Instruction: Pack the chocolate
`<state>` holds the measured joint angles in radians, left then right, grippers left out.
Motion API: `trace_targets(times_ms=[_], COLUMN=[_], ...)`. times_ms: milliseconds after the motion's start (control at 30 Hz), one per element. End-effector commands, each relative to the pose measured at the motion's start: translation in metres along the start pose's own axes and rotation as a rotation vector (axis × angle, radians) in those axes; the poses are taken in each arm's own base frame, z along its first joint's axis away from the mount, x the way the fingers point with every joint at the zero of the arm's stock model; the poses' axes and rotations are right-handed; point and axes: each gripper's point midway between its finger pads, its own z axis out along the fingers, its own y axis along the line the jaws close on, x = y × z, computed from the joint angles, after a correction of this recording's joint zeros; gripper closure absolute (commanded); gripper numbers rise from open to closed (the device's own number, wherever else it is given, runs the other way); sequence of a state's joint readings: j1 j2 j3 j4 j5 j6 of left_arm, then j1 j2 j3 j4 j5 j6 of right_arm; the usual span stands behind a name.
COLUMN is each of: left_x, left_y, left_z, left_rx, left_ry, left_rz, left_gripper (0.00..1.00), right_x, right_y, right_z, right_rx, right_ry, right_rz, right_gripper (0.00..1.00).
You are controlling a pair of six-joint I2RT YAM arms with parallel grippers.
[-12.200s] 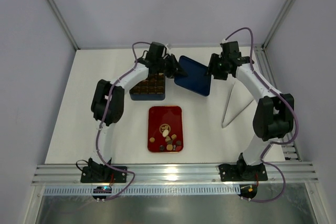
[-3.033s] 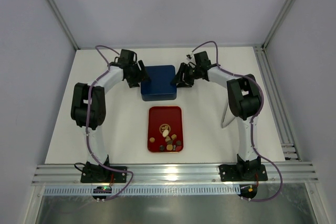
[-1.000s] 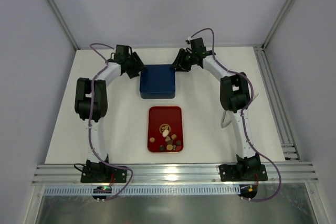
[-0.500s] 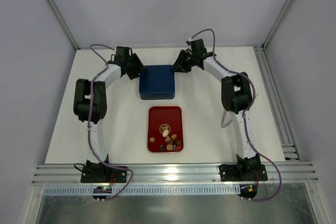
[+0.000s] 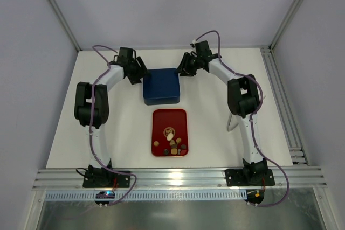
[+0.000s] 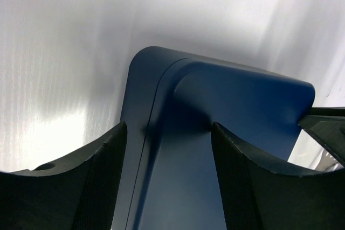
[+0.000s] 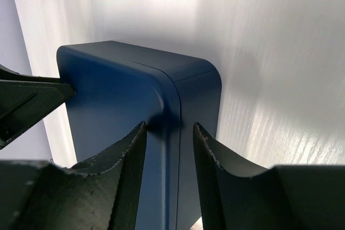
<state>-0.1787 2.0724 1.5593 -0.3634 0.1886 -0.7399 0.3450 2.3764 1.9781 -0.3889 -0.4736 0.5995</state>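
Top external: chocolate (image 5: pixel 173 145) (tray (image 5: pixel 161 119)) far from jaws

Our right gripper (image 7: pixel 168 127) straddles the rounded corner of the closed dark blue box (image 7: pixel 116 95), fingers apart, on the white table (image 7: pixel 269 52); the opposite gripper's finger (image 7: pixel 27 100) meets its far edge.

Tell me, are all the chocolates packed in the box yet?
Not all. Done: the blue box has its lid on, so what is inside cannot be seen. In hand: the left gripper and the right gripper are open at the box's far corners. Left: several chocolates lie on the red tray, outside the box, so the packing looks unfinished.
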Motion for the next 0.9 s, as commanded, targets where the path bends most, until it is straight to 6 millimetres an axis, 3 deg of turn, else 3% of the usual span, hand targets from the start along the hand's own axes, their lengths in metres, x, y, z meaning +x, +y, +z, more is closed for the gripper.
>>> trace_targets(times_ms=[0,233,267,333,367,467,500,533,567,667,700,733,800,833,867], left_x=[0.019,-0.017,-0.023,-0.032,-0.033,-0.035,-0.039,-0.038,-0.03,-0.015,-0.009,0.0,0.012,0.026,0.031], left_y=[0.025,-0.009,-0.014,-0.027,-0.032,-0.045,-0.054,-0.055,-0.051,-0.051,-0.051,-0.049,-0.049,-0.039,-0.039], left_z=[-0.014,-0.054,-0.061,-0.084,-0.093,-0.132,-0.157,-0.167,-0.172,-0.213,-0.221,-0.238,-0.253,-0.252,-0.272], left_rx=[-0.133,-0.086,-0.077,-0.05,-0.034,0.013,0.043,0.048,0.049,0.094,0.112,0.134,0.169,0.166,0.193], left_ry=[0.078,-0.014,-0.035,-0.07,-0.077,-0.121,-0.164,-0.177,-0.169,-0.209,-0.213,-0.238,-0.256,-0.245,-0.288], left_rz=[0.052,0.116,0.126,0.139,0.144,0.166,0.186,0.193,0.199,0.219,0.225,0.234,0.249,0.252,0.257], left_gripper=[0.34,0.21,0.2,0.19,0.19,0.18,0.18,0.18,0.17,0.16,0.16,0.16,0.16,0.16,0.16], right_x=[-0.024,-0.062,-0.068,-0.069,-0.073,-0.063,-0.059,-0.055,-0.05,-0.03,-0.015,-0.01,0.012,0.019,0.026], right_y=[0.034,0.079,0.093,0.102,0.115,0.118,0.121,0.12,0.121,0.118,0.116,0.112,0.102,0.098,0.094], right_z=[-0.035,-0.087,-0.104,-0.118,-0.137,-0.16,-0.182,-0.191,-0.203,-0.245,-0.263,-0.271,-0.294,-0.3,-0.309], right_rx=[-0.04,-0.12,-0.137,-0.146,-0.161,-0.147,-0.131,-0.121,-0.112,-0.08,-0.083,-0.066,-0.049,-0.039,-0.026], right_ry=[-0.069,-0.196,-0.226,-0.252,-0.287,-0.319,-0.36,-0.377,-0.399,-0.477,-0.509,-0.537,-0.581,-0.591,-0.61], right_rz=[-0.051,-0.116,-0.133,-0.144,-0.162,-0.189,-0.212,-0.224,-0.236,-0.261,-0.27,-0.272,-0.274,-0.279,-0.283], right_gripper=[0.57,0.48,0.46,0.44,0.43,0.39,0.35,0.34,0.34,0.3,0.29,0.27,0.26,0.26,0.25])
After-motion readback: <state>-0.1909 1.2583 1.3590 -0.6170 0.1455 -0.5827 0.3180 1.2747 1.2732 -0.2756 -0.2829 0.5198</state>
